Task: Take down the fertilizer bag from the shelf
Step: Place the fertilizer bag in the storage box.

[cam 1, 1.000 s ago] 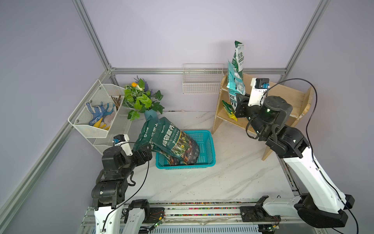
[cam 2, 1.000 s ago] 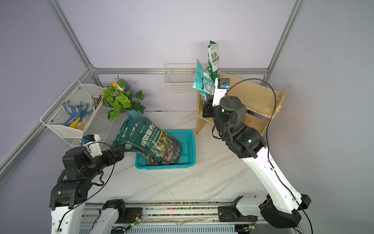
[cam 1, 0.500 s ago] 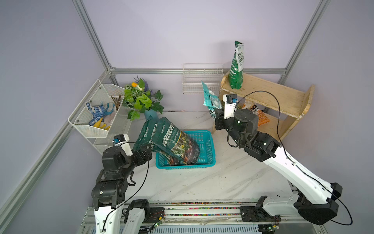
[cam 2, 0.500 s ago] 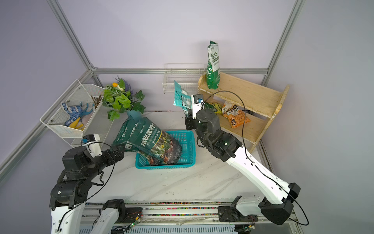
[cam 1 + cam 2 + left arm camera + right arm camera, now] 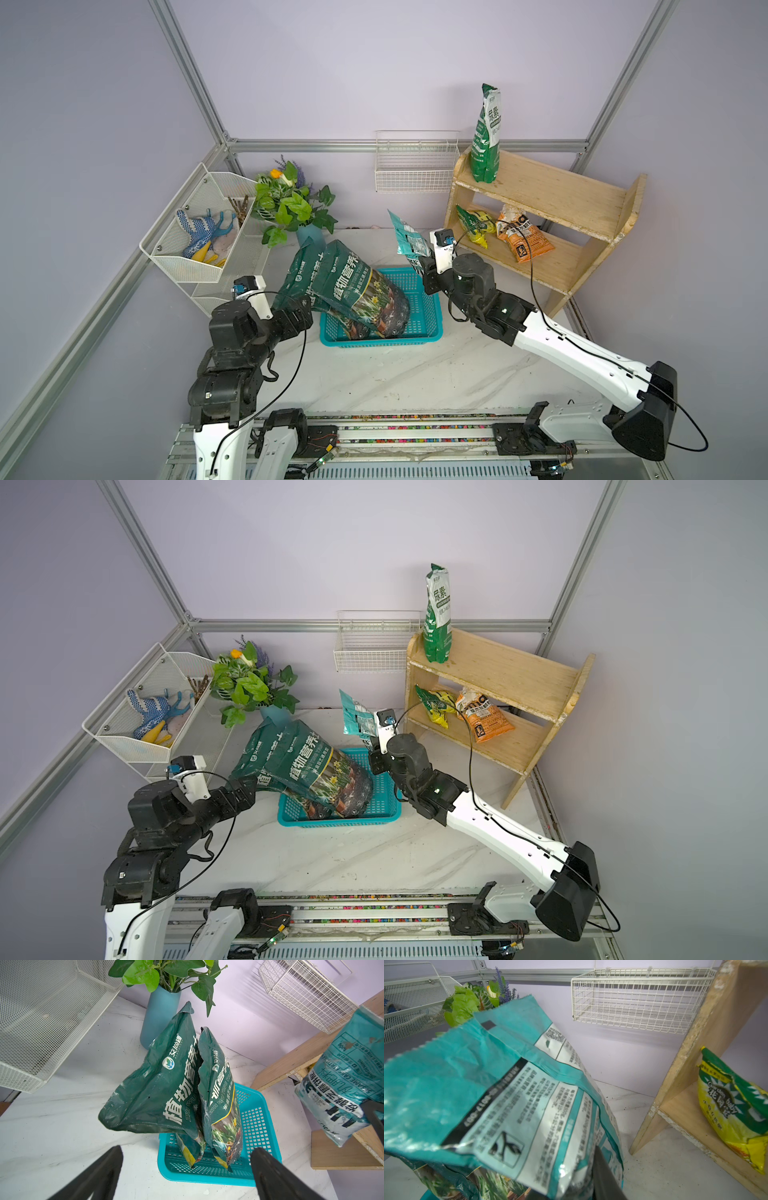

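Since earlier frame, fertilizer bag [image 5: 409, 241] swinging off shelf [image 5: 540, 195] to basket's [image 5: 374, 341] far corner. I'm clamping it in right gripper [image 5: 424, 270]; left gripper [image 5: 305, 309] open beside basket. Next, likely: lowering, releasing.

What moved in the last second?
The right tool, shut on the teal bag all along, carried it away from the shelf's top tier, down and over toward the basket. The left tool stayed open beside the dark green bags. The tall green bag, yellow bag and orange bag stayed on the shelf.
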Available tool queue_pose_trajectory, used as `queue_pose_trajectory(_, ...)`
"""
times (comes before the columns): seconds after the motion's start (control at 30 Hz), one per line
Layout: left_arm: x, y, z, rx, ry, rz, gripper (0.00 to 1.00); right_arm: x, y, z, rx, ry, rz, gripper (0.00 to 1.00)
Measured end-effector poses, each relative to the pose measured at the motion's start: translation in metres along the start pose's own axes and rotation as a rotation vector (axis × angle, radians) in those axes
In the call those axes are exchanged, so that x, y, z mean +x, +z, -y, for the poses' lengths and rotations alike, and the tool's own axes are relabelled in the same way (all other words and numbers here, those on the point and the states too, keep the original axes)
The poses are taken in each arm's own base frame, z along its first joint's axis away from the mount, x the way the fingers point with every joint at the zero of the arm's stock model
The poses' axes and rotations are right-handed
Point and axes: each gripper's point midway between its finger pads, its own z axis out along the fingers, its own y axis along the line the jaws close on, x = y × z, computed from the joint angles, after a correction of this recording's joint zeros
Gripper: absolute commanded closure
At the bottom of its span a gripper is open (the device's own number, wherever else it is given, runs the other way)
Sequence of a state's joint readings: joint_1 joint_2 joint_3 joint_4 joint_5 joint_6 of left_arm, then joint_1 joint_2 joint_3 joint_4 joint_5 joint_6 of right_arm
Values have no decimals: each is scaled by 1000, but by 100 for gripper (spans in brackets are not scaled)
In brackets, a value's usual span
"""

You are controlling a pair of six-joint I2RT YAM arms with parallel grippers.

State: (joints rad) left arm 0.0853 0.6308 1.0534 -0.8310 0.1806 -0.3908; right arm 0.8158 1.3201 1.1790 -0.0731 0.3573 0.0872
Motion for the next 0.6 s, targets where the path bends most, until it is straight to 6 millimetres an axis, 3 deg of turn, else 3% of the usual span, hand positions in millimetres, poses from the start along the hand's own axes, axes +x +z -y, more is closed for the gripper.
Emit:
queue_pose_trajectory(0.33,0,0,0,0,0,0,0,28,21,-12,-49,35,29,100)
queue_pose_trajectory(0.6,0,0,0,0,0,0,0,72,38,-15,-61,70,13,100)
